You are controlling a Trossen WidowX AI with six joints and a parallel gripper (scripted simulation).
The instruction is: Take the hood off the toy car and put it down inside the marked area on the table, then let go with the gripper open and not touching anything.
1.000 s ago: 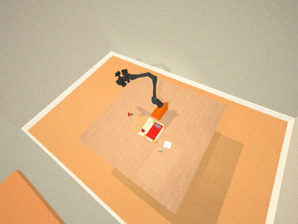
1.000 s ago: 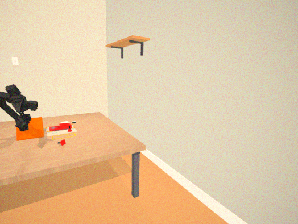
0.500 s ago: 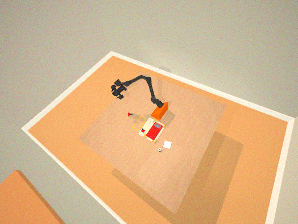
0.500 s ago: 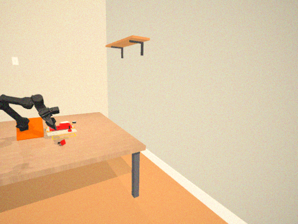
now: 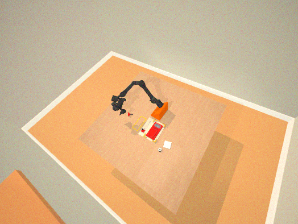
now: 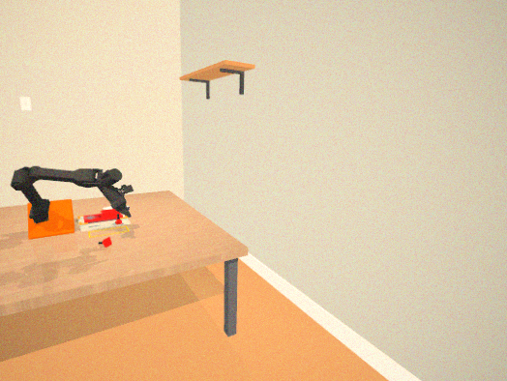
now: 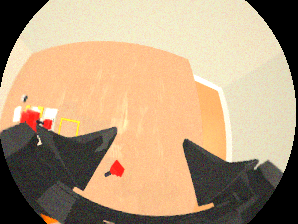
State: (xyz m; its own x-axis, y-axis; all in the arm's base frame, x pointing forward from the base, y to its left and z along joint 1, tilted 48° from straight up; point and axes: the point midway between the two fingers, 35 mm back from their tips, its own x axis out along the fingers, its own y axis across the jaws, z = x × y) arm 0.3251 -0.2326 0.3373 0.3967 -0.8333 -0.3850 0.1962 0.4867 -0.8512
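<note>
The red toy car [image 5: 150,135] [image 6: 95,218] [image 7: 30,119] lies on a cream base [image 5: 146,127] [image 6: 97,226] with yellow corners. A panel is outlined on its top; whether this is the hood is too small to tell. A small red piece [image 5: 143,130] [image 6: 118,221] [image 7: 47,123] with a black knob is on the base beside the car. The yellow outline [image 5: 137,121] [image 6: 109,234] [image 7: 70,120] of the marked area is on the table beside the base, with nothing inside. My gripper [image 5: 118,111] [image 6: 127,213] [image 7: 150,136] is wide open and empty, above the table, off to the side of the car.
A loose red piece [image 5: 129,114] [image 6: 106,242] [image 7: 117,169] with a black stub lies on the table near the gripper. A white square [image 5: 167,145] and a small wheel [image 5: 160,149] lie beyond the car. An orange block [image 5: 160,111] [image 6: 63,218] stands at the arm's base.
</note>
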